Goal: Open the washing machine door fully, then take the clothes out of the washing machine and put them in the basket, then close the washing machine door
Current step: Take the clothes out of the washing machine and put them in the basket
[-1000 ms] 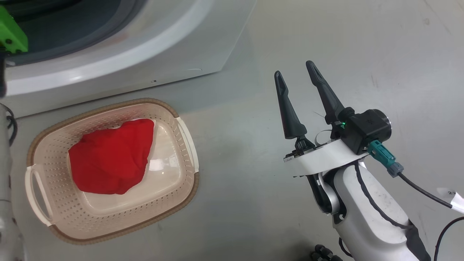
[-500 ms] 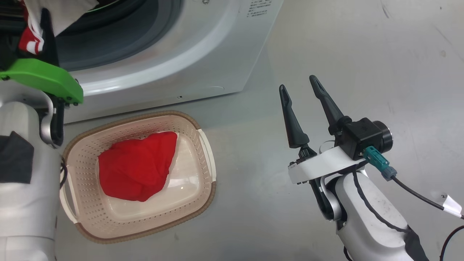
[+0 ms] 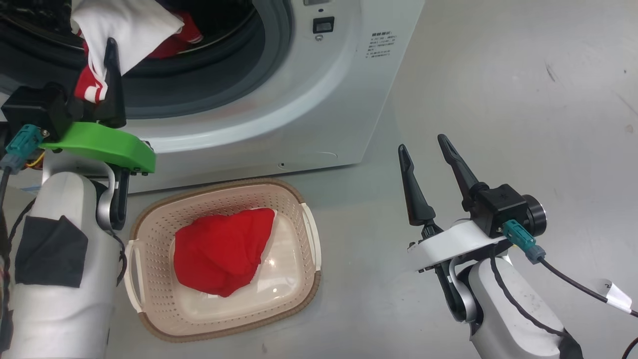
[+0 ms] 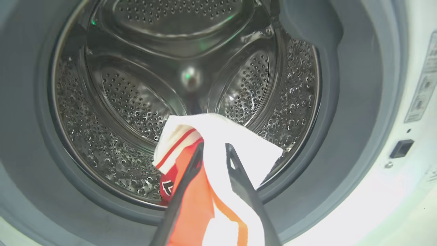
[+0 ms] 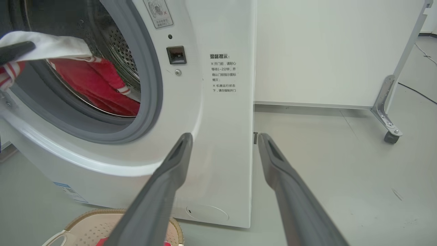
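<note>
The washing machine (image 3: pixel 319 94) stands with its drum (image 4: pixel 191 78) showing; the washing machine door is out of view. My left gripper (image 3: pixel 102 70) is at the drum mouth, shut on a white garment with red-and-white striped trim (image 4: pixel 218 133). The rest of that garment, red, trails back into the drum (image 5: pixel 95 85). Another red garment (image 3: pixel 219 252) lies in the cream basket (image 3: pixel 311 234) on the floor in front of the machine. My right gripper (image 3: pixel 421 144) hangs open over the floor to the right of the basket, holding nothing, its fingers (image 5: pixel 170 177) pointing towards the machine's right front corner.
Grey floor spreads to the right of the machine. A white panel on a metal bracket with a caster (image 5: pixel 391 136) stands behind the right side. A black cable (image 3: pixel 573 279) trails from my right wrist.
The head camera has shifted, so the machine's opening and the basket sit further right and lower. My left arm has come into view holding the white garment at the drum mouth. The right gripper stays open.
</note>
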Robot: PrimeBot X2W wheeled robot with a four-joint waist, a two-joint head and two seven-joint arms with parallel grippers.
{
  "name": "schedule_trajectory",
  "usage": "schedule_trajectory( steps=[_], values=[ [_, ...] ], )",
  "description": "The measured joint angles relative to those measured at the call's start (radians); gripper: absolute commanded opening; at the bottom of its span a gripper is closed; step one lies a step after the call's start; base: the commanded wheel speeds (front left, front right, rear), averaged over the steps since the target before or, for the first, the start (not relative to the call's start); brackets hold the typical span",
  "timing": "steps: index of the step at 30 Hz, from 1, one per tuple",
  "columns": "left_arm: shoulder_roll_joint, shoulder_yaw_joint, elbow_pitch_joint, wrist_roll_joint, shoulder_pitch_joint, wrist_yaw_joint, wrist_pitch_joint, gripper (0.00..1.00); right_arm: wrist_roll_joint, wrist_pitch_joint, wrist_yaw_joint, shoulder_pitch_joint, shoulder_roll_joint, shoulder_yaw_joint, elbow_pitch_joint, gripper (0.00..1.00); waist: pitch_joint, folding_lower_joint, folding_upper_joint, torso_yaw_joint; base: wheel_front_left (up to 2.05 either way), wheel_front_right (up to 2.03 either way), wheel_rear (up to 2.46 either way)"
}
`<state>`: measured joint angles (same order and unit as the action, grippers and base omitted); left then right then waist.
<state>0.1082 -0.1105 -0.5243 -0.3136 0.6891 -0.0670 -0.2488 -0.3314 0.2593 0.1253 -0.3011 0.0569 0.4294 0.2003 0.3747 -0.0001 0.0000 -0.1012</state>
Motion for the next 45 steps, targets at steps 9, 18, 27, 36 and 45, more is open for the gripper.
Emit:
schedule_trajectory(
  steps=[9,18,27,36,45],
  values=[
    [0.001,0.009,0.167,0.030,-0.044,0.009,-0.003,0.00,0.000,0.000,-0.001,0.033,0.000,-0.014,0.009,1.00,-0.080,0.0000,0.0000,0.032,0.00,0.00,0.00],
    [0.000,0.028,0.394,0.058,-0.082,0.028,-0.005,0.00,0.001,0.000,-0.010,0.064,0.000,-0.026,0.013,1.00,-0.136,0.0000,0.0000,0.048,0.00,0.00,0.00],
    [-0.006,0.022,0.544,0.063,-0.171,0.041,-0.009,0.00,0.001,0.000,-0.010,0.070,0.000,-0.035,0.009,1.00,-0.155,0.0000,0.0000,0.058,0.00,0.00,0.00],
    [-0.027,-0.001,0.607,0.060,-0.340,0.052,-0.006,0.00,0.001,0.000,-0.012,0.083,0.000,-0.035,0.001,1.00,-0.162,0.0000,0.0000,0.063,0.00,0.00,0.00],
    [-0.029,-0.031,0.513,0.042,-0.546,0.072,0.077,0.00,0.003,0.000,-0.018,0.086,0.000,-0.036,-0.015,1.00,-0.151,0.0000,0.0000,0.060,0.00,0.00,0.00]
  ],
)
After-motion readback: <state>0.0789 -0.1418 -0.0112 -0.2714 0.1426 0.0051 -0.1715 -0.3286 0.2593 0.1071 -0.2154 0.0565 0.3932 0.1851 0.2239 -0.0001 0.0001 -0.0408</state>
